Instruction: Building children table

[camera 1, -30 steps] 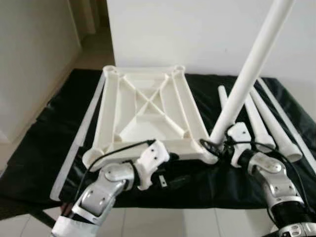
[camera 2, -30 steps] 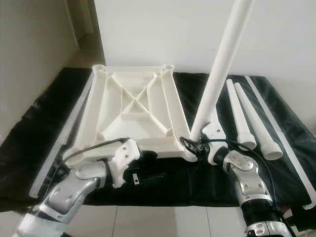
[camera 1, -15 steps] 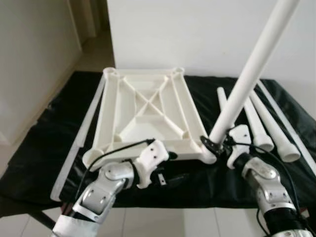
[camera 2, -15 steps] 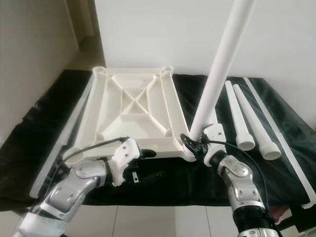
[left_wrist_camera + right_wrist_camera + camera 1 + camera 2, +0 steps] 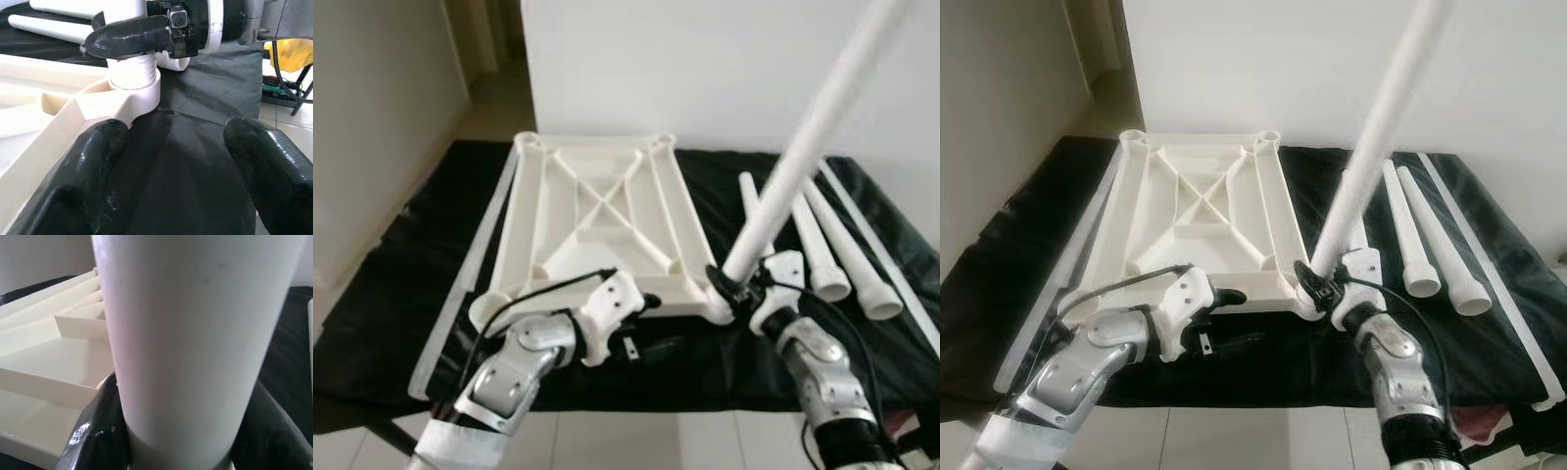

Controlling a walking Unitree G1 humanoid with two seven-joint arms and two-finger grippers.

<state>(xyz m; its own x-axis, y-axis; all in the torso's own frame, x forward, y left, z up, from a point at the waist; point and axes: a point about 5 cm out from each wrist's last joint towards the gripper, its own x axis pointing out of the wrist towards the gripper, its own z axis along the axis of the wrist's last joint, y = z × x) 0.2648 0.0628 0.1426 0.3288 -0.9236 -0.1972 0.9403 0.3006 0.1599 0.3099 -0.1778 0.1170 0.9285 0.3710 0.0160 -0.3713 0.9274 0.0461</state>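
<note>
The white plastic tabletop [image 5: 597, 220] lies upside down on a black sheet [image 5: 391, 294]. A long white leg [image 5: 803, 157] rises steeply, leaning right, with its threaded end in the near right corner socket [image 5: 134, 90]. My right gripper [image 5: 736, 286] is shut on the leg just above the socket; the leg [image 5: 195, 333] sits between its black fingers [image 5: 93, 431]. My left gripper [image 5: 651, 323] is open at the tabletop's near edge, one finger [image 5: 88, 186] against the rim beside that corner, and holds nothing.
Three spare legs [image 5: 822, 250] lie on the sheet to the right of the tabletop. Long white strips lie along the left [image 5: 470, 274] and right [image 5: 891, 264] sides. A white wall stands close behind. Tiled floor borders the sheet's near edge.
The leg leans slightly more to the right while its base stays at the corner socket. My right forearm has shifted a little inward. The left gripper has barely moved.
</note>
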